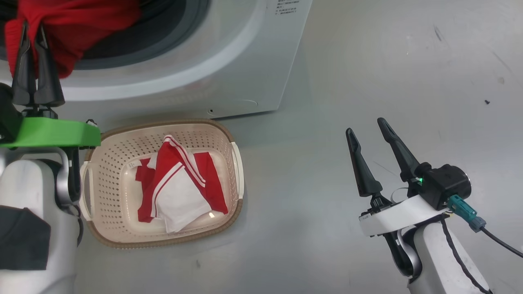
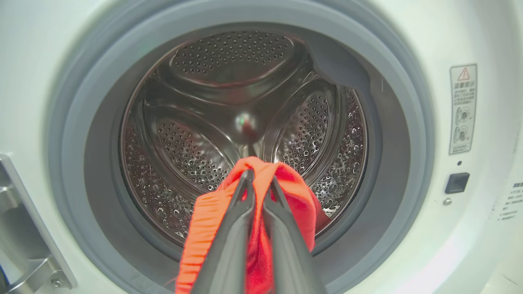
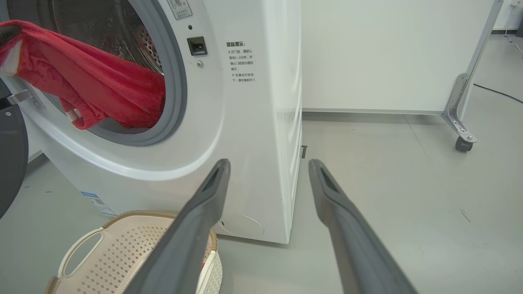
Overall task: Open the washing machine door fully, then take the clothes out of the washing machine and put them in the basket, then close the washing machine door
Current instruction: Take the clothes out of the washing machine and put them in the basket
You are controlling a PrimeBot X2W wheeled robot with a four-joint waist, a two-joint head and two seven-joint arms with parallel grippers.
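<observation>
The door (image 3: pixel 8 155) stands open beside the washer (image 1: pixel 245 61). One striped garment (image 1: pixel 179 183) lies in the basket (image 1: pixel 235 163) at the washer's foot. My left end effector (image 1: pixel 33 27) is clamped on a red garment (image 1: pixel 81 24) at the washer's mouth. The drum (image 2: pixel 245 102) behind it looks bare, so I judge this the last piece. My right end effector (image 1: pixel 365 125) hangs spread and empty, well clear of the washer's corner. Left to do: drop it, shut the door.

Writing on the washer's front — a Chinese notice (image 3: pixel 241 61) headed 温馨提示, a warning-triangle sticker (image 2: pixel 463 108), and a blue label (image 3: pixel 96 200) too small to read.
</observation>
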